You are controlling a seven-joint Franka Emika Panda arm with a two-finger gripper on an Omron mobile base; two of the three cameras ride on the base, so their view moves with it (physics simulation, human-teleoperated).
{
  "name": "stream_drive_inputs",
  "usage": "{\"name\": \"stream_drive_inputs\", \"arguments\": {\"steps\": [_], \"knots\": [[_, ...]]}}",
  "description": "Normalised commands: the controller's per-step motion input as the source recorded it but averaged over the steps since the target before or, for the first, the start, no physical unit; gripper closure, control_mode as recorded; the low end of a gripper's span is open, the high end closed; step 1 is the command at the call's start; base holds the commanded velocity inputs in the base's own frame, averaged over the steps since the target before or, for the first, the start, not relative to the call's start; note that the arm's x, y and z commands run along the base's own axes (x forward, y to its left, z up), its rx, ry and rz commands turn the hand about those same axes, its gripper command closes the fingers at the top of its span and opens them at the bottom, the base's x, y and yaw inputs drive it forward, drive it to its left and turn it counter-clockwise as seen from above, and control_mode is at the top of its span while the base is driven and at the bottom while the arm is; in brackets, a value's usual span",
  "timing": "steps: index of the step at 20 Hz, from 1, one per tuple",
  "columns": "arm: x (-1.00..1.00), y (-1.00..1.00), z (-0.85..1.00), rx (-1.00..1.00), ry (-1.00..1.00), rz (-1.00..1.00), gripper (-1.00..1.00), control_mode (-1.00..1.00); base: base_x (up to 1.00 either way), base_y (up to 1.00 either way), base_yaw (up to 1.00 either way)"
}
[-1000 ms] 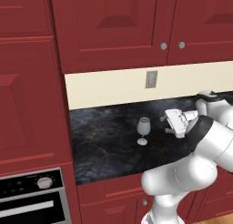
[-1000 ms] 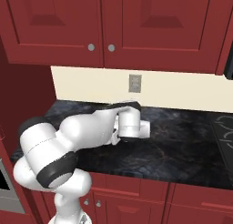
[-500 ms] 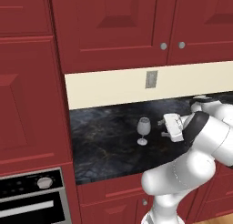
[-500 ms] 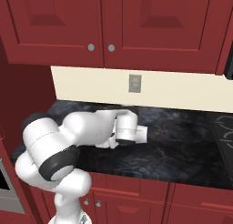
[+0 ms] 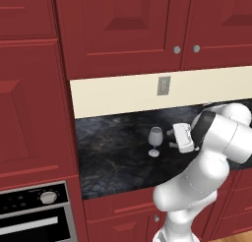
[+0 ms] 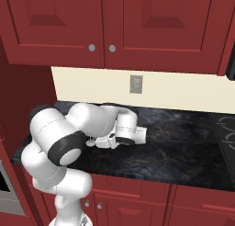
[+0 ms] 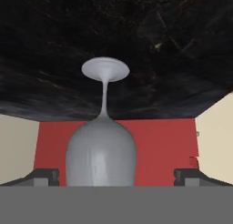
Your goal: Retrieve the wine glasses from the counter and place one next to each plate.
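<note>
fingers wide, glass just ahead of them

on the left stands a dark red cabinet wall, an oven (image 5: pixel 34 214) low in its corner. right of it the black counter (image 5: pixel 113 152) runs under the cream backsplash. a wine glass (image 5: pixel 155 141) stands upright on the counter, foot down. just right of it my gripper (image 5: pixel 172 138) lies level, pointing at the bowl. in my hand view the glass (image 7: pixel 102 145) appears upside down, its bowl a little left of centre beyond my fingertips (image 7: pixel 43 176), which stand wide apart and touch nothing.
</note>
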Motion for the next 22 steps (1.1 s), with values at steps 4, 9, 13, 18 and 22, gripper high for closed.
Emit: {"name": "stream_drive_inputs", "arguments": {"steps": [4,9,13,18,22], "knots": [[0.28,-0.08,-0.12,0.00,0.00,0.00,-1.00,-1.00,0.00,0.00,0.00],[0.00,-0.01,-0.11,0.00,0.00,0.00,-1.00,-1.00,0.00,0.00,0.00],[0.00,0.00,-0.17,0.00,0.00,0.00,-1.00,-1.00,0.00,0.00,0.00],[0.00,0.00,-0.19,0.00,0.01,0.00,-1.00,-1.00,0.00,0.00,0.00],[0.00,0.19,-0.15,0.00,0.00,0.01,-1.00,-1.00,0.00,0.00,0.00]]}}
